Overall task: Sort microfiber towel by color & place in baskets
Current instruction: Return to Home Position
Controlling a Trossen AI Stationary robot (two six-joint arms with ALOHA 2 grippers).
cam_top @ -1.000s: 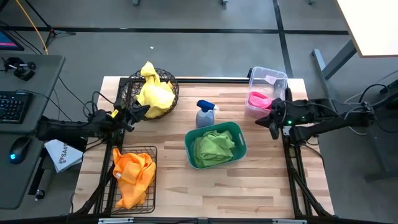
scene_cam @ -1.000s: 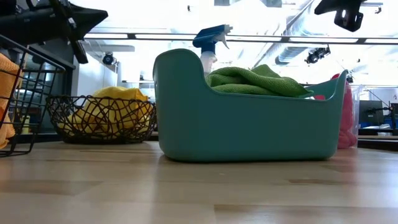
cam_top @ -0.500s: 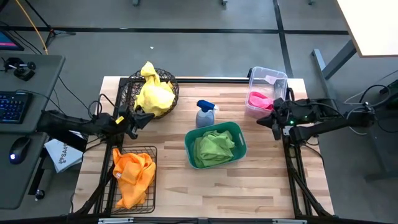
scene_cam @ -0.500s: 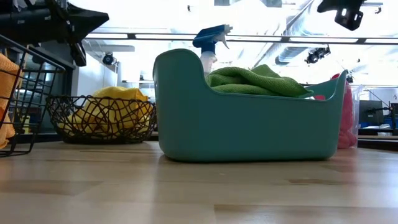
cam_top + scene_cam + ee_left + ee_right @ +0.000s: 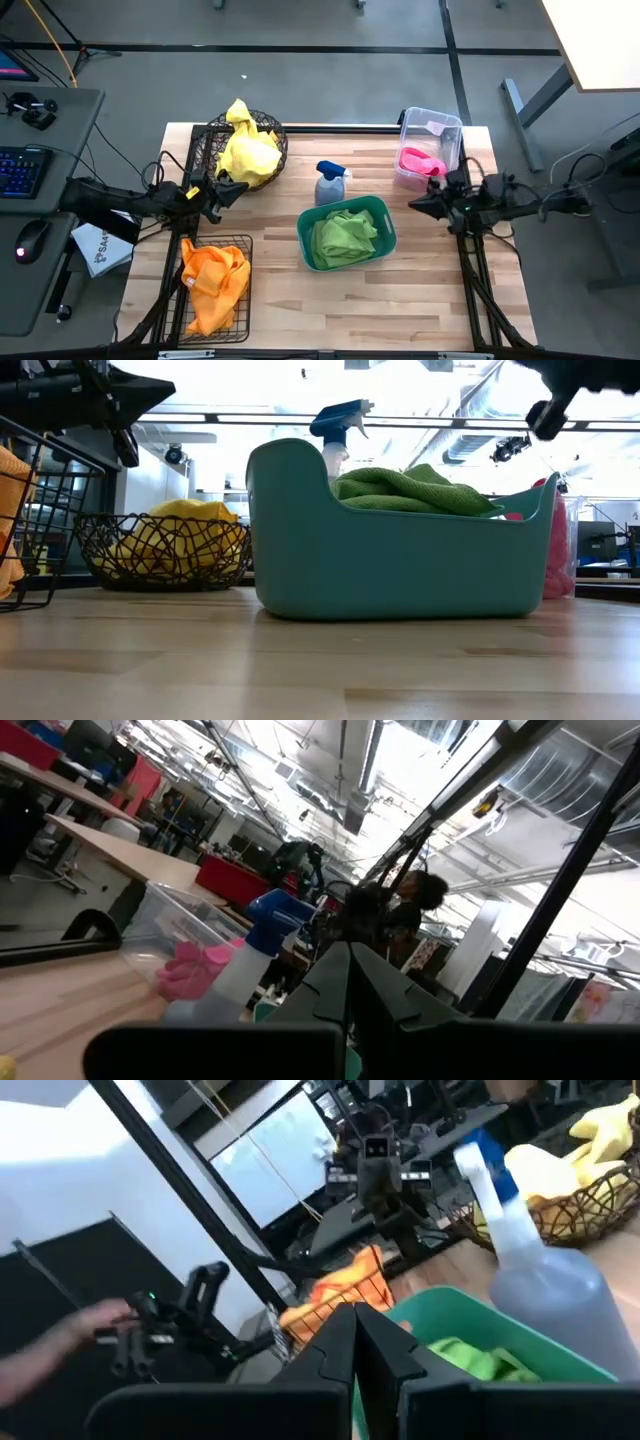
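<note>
Towels [image 5: 346, 236], lime green, heaped in teal tub [image 5: 302, 230] at frame centre.
Right gripper [image 5: 412, 203] apart to tub's right, fingers pressed together, nothing held; left gripper [image 5: 242, 186] at tub's left beside round basket [image 5: 211, 138], likewise closed and empty.

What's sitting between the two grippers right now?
The spray bottle stands between the left gripper and the right gripper; the high view shows it.
</note>
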